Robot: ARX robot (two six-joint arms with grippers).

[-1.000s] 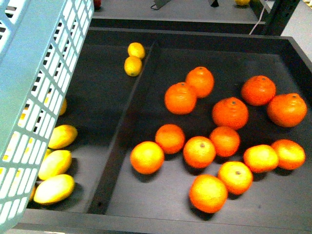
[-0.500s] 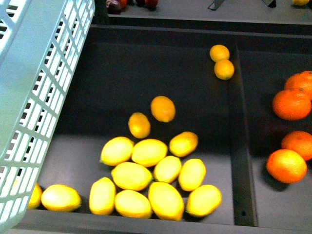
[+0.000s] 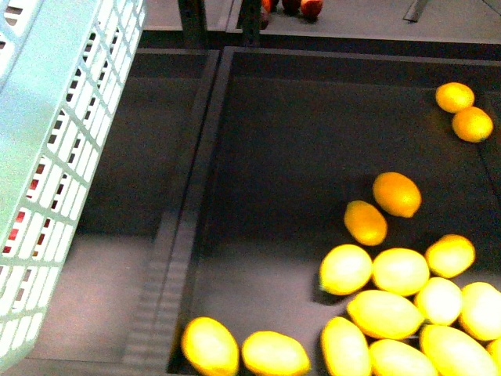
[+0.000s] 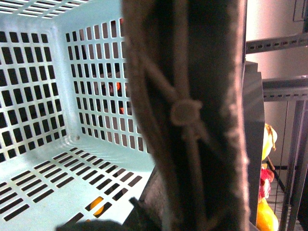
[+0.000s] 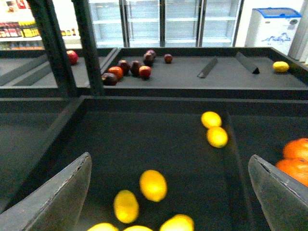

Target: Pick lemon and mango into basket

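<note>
**A:** Where are the lemons (image 3: 399, 270) vs the right gripper (image 5: 168, 158)?

**B:** Just below and ahead of it, piled in the bin (image 3: 274, 157). Its jaws are wide apart, and that arm's closer. The basket (image 3: 70, 117) is off left. Left gripper, can't tell.

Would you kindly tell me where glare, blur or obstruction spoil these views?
Front view: lemons glare almost white, basket washed out. Left wrist view: a dark, unfocused bar hides part of the basket. Right wrist view: nearest lemons and the fingers look soft.
</note>
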